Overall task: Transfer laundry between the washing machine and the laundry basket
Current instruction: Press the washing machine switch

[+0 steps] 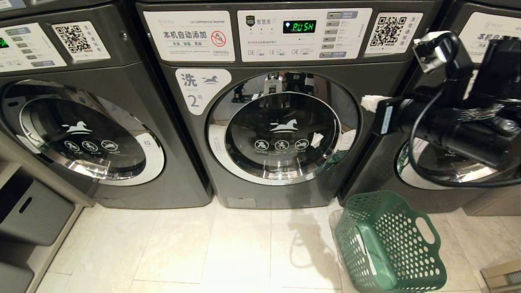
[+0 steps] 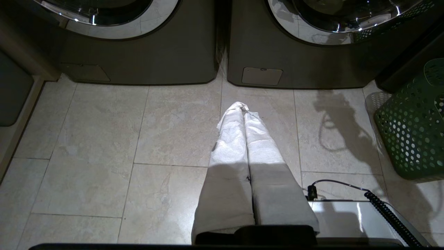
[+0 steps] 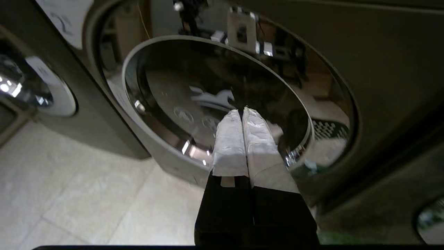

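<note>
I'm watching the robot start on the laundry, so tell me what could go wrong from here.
1. The right pincer is shut and nears the closed door of the washing machine; shut, it may bump the glass rather than catch the door.
2. The laundry basket sits on the floor by that door and may block its swing.

A pale beige tiled floor [image 1: 228, 252] with thin grout lines fills the lower half of the head view. Three dark grey front-loading machines stand on it side by side along the top: the washing machine [image 1: 281, 134] labelled 2 in the centre, a like machine [image 1: 81, 134] at the left, and another [image 1: 439, 179] at the right, mostly hidden. The dark green laundry basket [image 1: 388, 244] stands on the tiles at lower right, just before the gap between the centre and right machines. A grey cabinet [image 1: 28, 211] meets the floor at the lower left edge.
</note>
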### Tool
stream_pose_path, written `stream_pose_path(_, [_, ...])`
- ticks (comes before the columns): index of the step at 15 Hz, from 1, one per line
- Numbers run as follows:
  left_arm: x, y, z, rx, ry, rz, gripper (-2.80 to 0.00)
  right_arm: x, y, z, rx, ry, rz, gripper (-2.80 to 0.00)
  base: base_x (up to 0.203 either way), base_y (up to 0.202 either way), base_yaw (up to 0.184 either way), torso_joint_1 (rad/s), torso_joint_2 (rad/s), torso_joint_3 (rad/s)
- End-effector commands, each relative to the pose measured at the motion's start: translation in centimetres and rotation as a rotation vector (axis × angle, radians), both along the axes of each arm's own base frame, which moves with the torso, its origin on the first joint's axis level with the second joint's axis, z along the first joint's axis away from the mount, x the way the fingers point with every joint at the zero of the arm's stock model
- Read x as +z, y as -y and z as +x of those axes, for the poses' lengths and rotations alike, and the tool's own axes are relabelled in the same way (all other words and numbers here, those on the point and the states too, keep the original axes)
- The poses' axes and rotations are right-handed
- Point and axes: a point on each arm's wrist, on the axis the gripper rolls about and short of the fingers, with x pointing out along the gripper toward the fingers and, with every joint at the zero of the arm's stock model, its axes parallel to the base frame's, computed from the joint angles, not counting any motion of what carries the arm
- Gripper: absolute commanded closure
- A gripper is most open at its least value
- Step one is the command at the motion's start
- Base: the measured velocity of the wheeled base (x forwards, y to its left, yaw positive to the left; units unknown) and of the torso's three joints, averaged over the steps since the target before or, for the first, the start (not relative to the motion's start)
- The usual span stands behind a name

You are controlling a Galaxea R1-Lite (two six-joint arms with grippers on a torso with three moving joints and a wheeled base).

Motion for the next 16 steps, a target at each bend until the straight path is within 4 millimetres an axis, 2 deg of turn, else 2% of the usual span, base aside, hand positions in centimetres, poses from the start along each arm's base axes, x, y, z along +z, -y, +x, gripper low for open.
stream_pose_path(1, [0.0, 0.0, 0.0, 0.001, 0.000, 0.000, 0.00, -1.8, -1.7, 3.7, 0.032, 0.099, 0.053, 0.00, 0.000, 0.000, 0.000, 0.000, 0.00, 0.000])
stream_pose_path(8, [0.0, 0.0, 0.0, 0.000, 0.000, 0.000, 0.00, 3.2, -2.0, 7.0, 0.066, 0.191, 0.211, 0.00, 0.000, 0.000, 0.000, 0.000, 0.00, 0.000])
stream_pose_path(13, [0.0, 0.0, 0.0, 0.000, 0.000, 0.000, 0.00, 2.0, -2.8, 9.0, 0.128, 0.160, 0.211, 0.00, 0.000, 0.000, 0.000, 0.000, 0.00, 0.000])
stream_pose_path(16, [0.0, 0.0, 0.0, 0.000, 0.000, 0.000, 0.00, 2.7, -3.0, 9.4, 0.134, 0.216, 0.212, 0.00, 0.000, 0.000, 0.000, 0.000, 0.00, 0.000])
